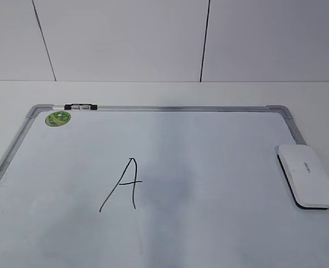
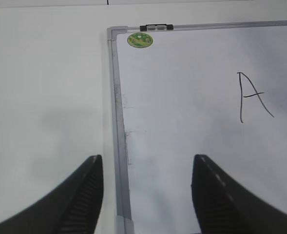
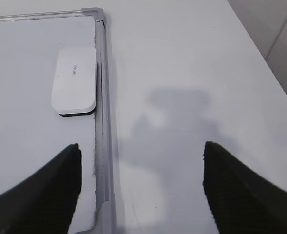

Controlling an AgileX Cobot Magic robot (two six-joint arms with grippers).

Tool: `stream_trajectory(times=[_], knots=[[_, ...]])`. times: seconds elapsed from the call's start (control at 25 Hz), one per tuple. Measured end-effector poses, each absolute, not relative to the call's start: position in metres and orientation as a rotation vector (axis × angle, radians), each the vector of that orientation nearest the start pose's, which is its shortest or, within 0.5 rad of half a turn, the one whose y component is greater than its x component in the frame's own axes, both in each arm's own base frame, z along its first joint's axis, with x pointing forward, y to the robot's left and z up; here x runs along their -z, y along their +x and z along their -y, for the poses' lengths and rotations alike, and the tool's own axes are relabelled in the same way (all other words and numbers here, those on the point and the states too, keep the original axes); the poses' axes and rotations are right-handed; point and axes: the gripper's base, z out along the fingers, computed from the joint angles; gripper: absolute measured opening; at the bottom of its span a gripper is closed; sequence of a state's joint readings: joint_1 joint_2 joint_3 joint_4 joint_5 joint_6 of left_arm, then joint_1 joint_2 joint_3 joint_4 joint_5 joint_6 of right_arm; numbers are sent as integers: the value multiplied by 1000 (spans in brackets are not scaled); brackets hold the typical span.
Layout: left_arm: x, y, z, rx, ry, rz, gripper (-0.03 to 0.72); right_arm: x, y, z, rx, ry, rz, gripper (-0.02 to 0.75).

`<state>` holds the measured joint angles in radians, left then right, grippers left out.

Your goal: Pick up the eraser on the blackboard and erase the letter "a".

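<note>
Lying at right frame of white grey-framed blackboard [image 1: 209, 234]: white rounded plastic eraser [image 1: 306, 175]; hovering with jaws apart: left pincer [image 2: 147, 195], right pincer [image 3: 141, 187].

The light is bright, even and cool in all three views. On the large white dry-erase board with grey metal frame [image 1: 209, 223] a soft grey smudge-like shade lies just right of the black capital letter [image 1: 123, 184]. In the right wrist view a faint shadow falls on the white tabletop [image 3: 182, 73] right of the board frame. The black pincer fingers [image 3: 46, 195] are blurred, out of focus, in both wrist views.
</note>
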<state>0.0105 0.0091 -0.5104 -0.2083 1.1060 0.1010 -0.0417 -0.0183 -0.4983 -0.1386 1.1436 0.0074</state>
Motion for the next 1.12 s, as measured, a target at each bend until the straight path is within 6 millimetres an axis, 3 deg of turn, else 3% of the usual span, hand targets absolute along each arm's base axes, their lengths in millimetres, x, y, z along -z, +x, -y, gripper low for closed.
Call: stream_trajectory(times=[1.12], knots=[[-277,-7,13,143,82,-2079,433,-270,-12,9,163,56,-2108,592]])
